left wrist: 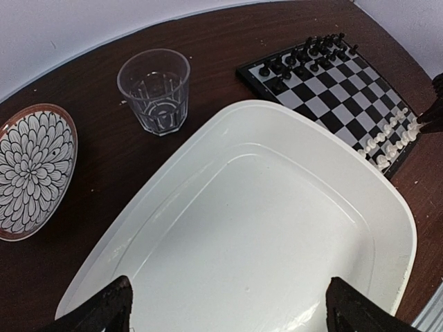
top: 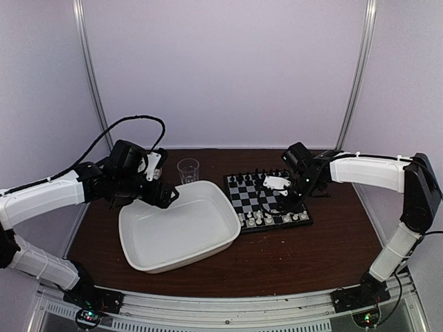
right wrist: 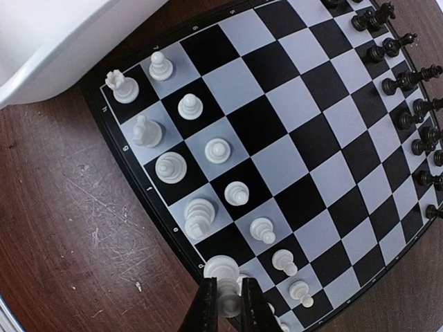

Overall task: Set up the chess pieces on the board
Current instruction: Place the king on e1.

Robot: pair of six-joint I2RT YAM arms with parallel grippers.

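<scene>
Fingers of my right gripper (right wrist: 225, 287) were clenched on one tiny white plastic chessman (right wrist: 227, 303) at the near edge of the small square black-and-pale checked chessboard (right wrist: 277, 117). There the other white chessmen (right wrist: 171, 167) stood in two rows, with tiny black chessmen (right wrist: 405, 83) lining its far edge. My left gripper (left wrist: 232, 315) hung fully released over the large white oblong tray (left wrist: 387, 207) just beside the board's left edge.

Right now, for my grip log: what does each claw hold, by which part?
The right claw pinches a tiny white plastic chess piece by its sides. The left claw, open, holds nothing.
</scene>
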